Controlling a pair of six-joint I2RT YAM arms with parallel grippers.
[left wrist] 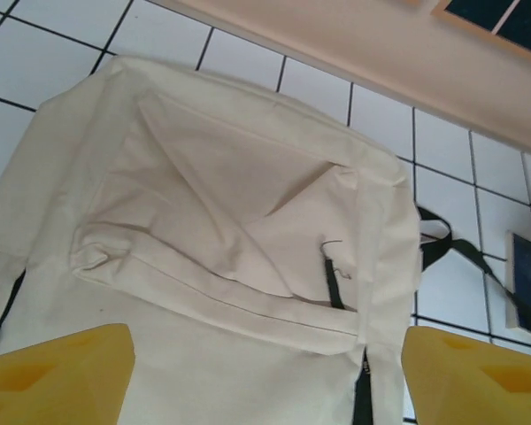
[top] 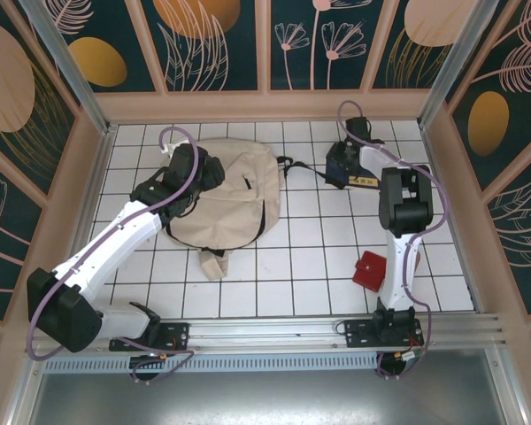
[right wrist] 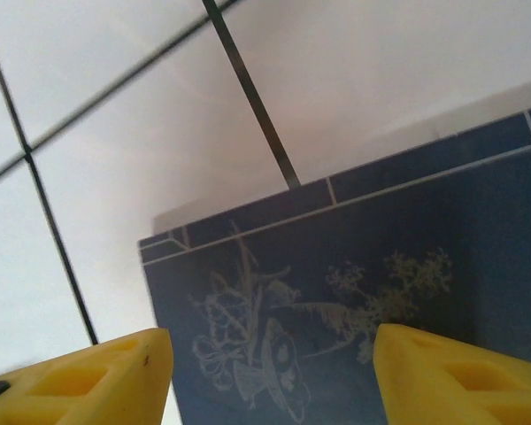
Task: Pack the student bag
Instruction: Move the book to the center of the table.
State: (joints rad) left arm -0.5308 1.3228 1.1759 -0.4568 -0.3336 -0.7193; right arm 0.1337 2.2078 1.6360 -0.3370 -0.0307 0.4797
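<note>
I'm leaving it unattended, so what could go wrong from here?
The navy book lies flat on the tile, so the partly closed right gripper may skid off its cover. The bag is slumped and folded under the open left gripper; it may bunch instead of opening. The black strap lies near the book and could snag.

Student bag [top: 234,199] showing cream with dark zipper lines [left wrist: 336,288] and black straps [left wrist: 447,251], book [right wrist: 380,310] showing navy with pale floral linework, surface [top: 310,257] showing white tiles
</note>
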